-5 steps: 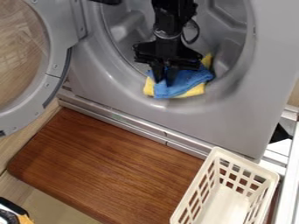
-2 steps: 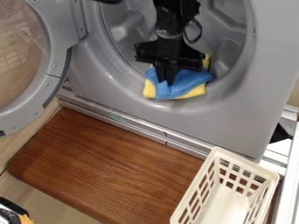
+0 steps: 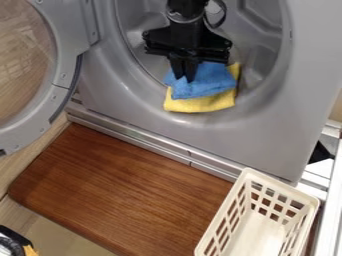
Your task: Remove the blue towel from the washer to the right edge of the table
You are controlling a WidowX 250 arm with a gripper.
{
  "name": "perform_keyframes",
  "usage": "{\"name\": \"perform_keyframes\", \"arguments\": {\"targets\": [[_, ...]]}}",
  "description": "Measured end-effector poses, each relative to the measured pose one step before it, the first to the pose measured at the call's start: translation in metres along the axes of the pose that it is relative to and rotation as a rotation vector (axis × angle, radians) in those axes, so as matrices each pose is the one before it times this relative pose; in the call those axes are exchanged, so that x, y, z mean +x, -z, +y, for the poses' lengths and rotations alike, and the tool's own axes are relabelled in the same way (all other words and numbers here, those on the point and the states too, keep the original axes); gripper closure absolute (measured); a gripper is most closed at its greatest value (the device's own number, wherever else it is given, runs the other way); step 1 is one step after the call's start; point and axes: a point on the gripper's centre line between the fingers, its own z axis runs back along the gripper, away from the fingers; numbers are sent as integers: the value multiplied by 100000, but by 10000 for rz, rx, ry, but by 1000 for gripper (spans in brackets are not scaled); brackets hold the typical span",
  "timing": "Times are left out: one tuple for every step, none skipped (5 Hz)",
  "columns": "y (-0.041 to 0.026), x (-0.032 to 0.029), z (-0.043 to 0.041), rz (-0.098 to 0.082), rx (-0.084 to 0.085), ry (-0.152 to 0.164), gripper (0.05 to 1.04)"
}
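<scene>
The black gripper [image 3: 185, 79] hangs in the opening of the grey washer [image 3: 274, 117], its fingers together and closed on the left part of the blue towel [image 3: 208, 85]. That towel lies bunched over a yellow cloth [image 3: 204, 104], which rests on the lower rim of the opening and shows below and to the right of the blue one. Below the washer is the brown wooden table [image 3: 127, 190], its right end partly behind a basket.
A cream slotted basket [image 3: 259, 231] stands at the lower right, on the table's right part. The washer's round door [image 3: 63, 75] is swung out at the left. A black and orange object [image 3: 15, 244] sits in the bottom left corner.
The gripper's fingers have come together on the blue towel. Gripper and towel have then moved up and slightly left, uncovering more of the yellow cloth.
</scene>
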Motion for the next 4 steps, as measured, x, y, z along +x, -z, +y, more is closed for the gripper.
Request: {"name": "perform_keyframes", "arguments": {"targets": [[-1915, -1620, 545, -200, -66, -216, 1027], [-320, -3556, 28, 299, -262, -3, 1027], [-215, -3165, 615, 86, -318, -197, 1027], [1507, -3367, 466, 508, 44, 66, 1027]]}}
